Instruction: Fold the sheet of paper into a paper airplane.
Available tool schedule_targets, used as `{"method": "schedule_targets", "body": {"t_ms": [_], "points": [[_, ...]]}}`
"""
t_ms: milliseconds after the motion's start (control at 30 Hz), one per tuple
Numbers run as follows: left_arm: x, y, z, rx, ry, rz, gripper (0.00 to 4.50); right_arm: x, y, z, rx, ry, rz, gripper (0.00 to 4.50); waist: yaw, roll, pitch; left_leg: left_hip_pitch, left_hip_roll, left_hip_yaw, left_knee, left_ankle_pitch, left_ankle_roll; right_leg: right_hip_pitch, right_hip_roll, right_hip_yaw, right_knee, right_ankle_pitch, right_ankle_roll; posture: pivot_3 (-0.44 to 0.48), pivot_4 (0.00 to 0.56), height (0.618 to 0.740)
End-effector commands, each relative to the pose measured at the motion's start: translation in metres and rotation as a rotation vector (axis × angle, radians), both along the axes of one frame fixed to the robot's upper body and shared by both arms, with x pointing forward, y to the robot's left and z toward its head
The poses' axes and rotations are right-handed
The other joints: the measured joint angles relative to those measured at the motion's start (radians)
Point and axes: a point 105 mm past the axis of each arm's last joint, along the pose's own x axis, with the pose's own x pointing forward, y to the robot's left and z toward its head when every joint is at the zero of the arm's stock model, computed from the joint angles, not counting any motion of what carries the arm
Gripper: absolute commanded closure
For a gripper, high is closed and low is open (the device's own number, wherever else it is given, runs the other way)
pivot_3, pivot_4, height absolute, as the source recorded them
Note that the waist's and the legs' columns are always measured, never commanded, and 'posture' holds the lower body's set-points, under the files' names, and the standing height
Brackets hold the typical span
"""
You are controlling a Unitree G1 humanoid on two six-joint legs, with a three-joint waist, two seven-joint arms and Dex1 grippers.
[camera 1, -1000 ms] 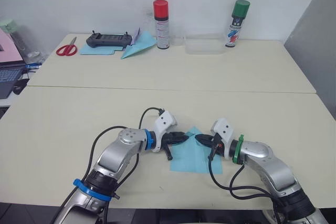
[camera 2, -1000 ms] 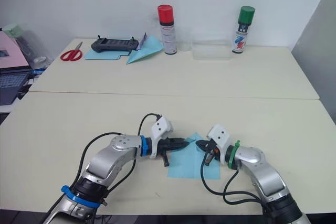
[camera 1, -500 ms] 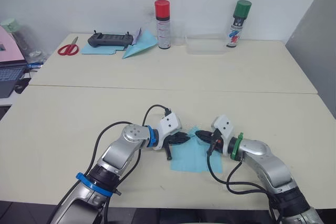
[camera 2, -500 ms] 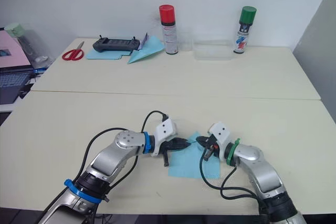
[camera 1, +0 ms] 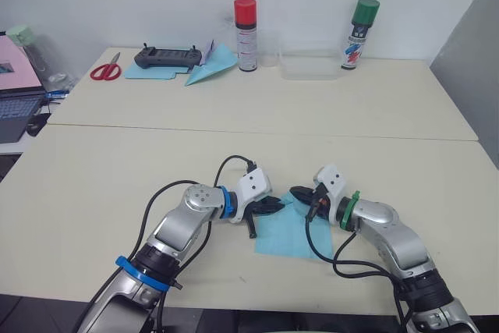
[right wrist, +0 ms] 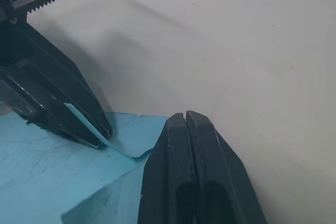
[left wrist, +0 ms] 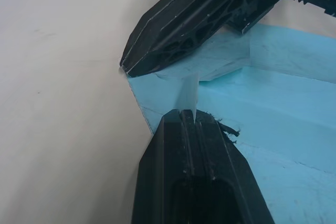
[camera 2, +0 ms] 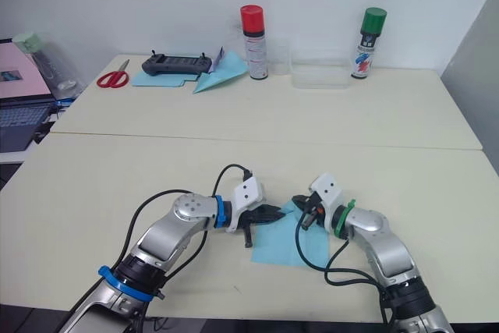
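The light-blue sheet of paper (camera 1: 292, 232) lies flat on the near table, with its far corner folded into a point. My left gripper (camera 1: 278, 204) comes in from the left and is shut on a thin raised flap (left wrist: 190, 88) at that far corner. My right gripper (camera 1: 294, 193) reaches in from the right with its fingers (right wrist: 185, 129) shut. Its tip rests at the same corner, almost touching the left gripper's tip. In the right wrist view, the left gripper's fingers (right wrist: 63, 108) pinch the paper's edge.
On the far table stand a red-capped spray can (camera 1: 246, 24), a green-capped spray can (camera 1: 355, 23) and a clear container (camera 1: 309, 66). A black controller (camera 1: 165, 57) on a blue sheet, a paper dart (camera 1: 209, 68) and red scissors (camera 1: 104, 71) lie at its far left.
The camera has shifted a little. The two gripper tips are still close together at the paper's far corner, with the right one edging up toward the point.
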Motion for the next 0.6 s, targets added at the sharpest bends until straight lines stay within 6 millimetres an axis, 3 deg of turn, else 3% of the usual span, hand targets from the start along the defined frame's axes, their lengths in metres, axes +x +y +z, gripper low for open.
{"method": "schedule_targets", "body": {"t_ms": [33, 467, 600], "points": [[0.003, 0.004, -0.007, 0.042, 0.0, 0.026, 4.46, -0.007, 0.004, -0.013, -0.044, 0.04, 0.034, 4.5, 0.0, 0.0, 0.0, 0.0, 0.0, 0.0, 0.0, 0.0, 0.0, 0.0, 0.0, 0.0, 0.0, 0.0, 0.0, 0.0, 0.15, 0.74], [0.001, 0.0, 0.001, 0.035, -0.041, -0.031, 4.46, -0.011, 0.004, -0.018, -0.051, 0.069, 0.043, 4.5, 0.002, 0.0, 0.0, 0.001, 0.0, 0.0, 0.0, 0.0, 0.0, 0.0, 0.0, 0.0, 0.0, 0.0, 0.0, 0.0, 0.15, 0.74], [-0.007, 0.0, 0.009, -0.002, 0.005, -0.076, 3.46, -0.011, 0.003, -0.021, -0.066, 0.073, 0.043, 4.5, 0.001, 0.0, 0.0, 0.0, 0.0, 0.0, 0.0, 0.0, 0.0, 0.0, 0.0, 0.0, 0.0, 0.0, 0.0, 0.0, 0.15, 0.74]]}}
